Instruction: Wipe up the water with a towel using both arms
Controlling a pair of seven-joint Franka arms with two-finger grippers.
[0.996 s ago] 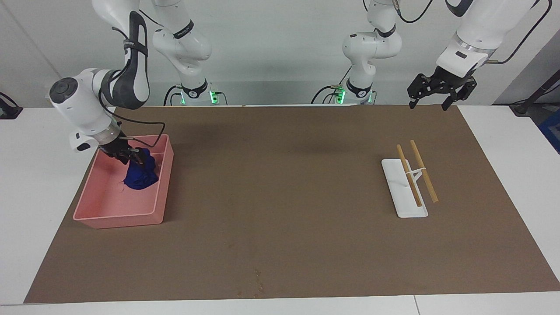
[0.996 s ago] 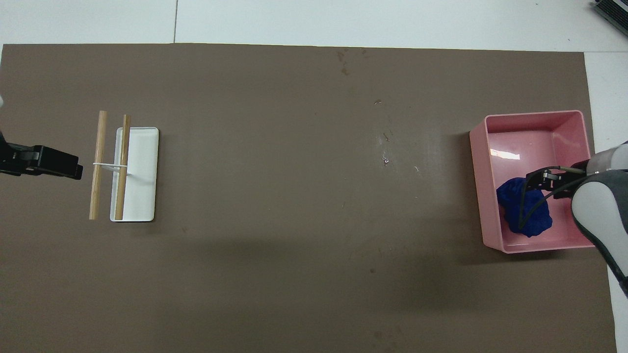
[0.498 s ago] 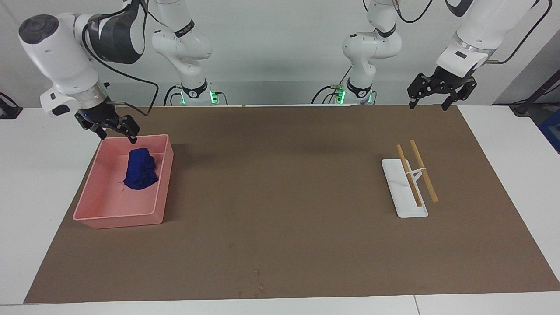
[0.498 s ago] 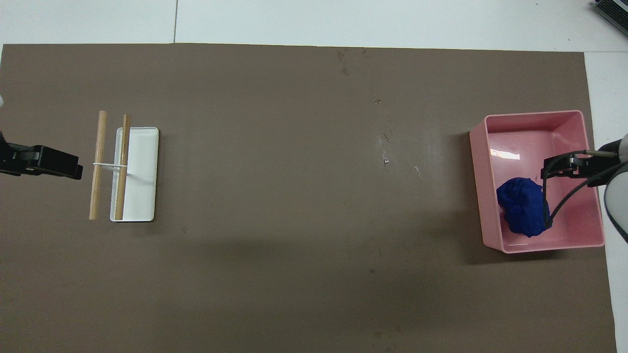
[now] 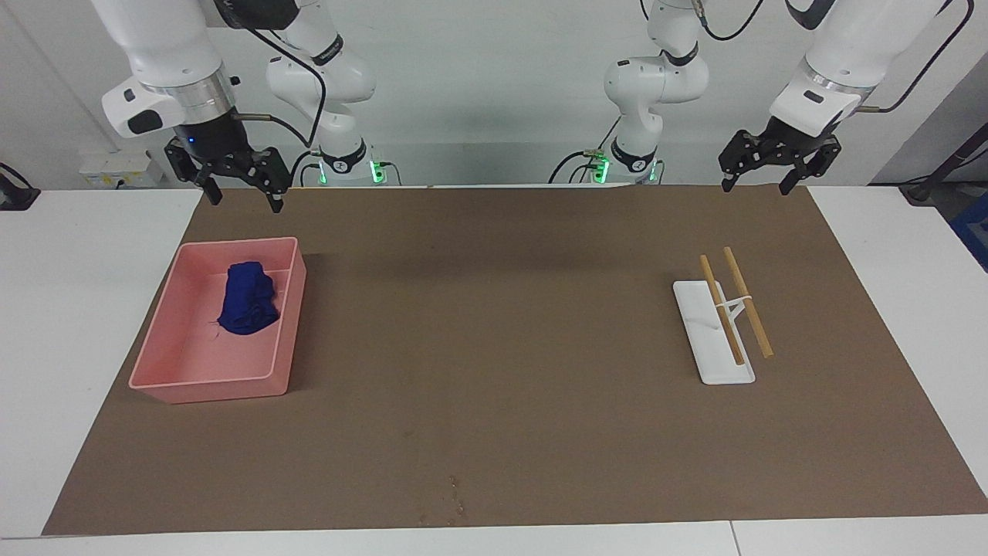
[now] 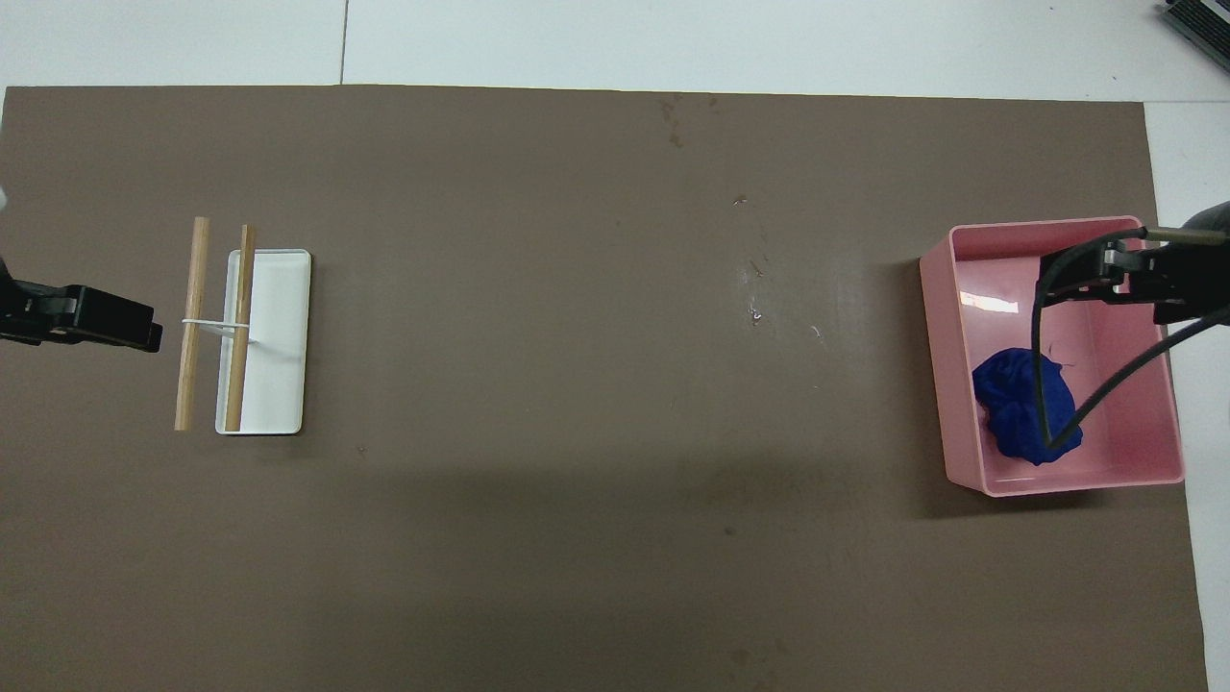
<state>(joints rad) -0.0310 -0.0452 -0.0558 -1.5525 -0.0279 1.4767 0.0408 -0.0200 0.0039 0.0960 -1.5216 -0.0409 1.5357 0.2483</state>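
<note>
- The right arm rises tall at its end of the table, its forearm pointing almost straight down, silver wrist ring above the right gripper (image 5: 241,193).
- That gripper hangs in the air high above the pink tray (image 5: 287,340); its jaws are spread wide and hold nothing.
- The towel (image 5: 247,298) lies loose in the tray as a crumpled deep-blue bundle, in the half nearer the robots, touching no gripper.
- The left arm waits at its own end, forearm slanting down from above, the left gripper (image 5: 758,181) raised over the mat's end, by the white stand; its jaws stand wide apart and empty.
- On the brown mat (image 5: 494,401), a white stand (image 5: 698,332) with two wooden sticks (image 5: 747,301) propped across it sits toward the left arm's end.
- I cannot make out a damp blotch for certain; in the overhead view a few pale glints (image 6: 755,288) show on the mat between the tray and the mat's middle.
</note>
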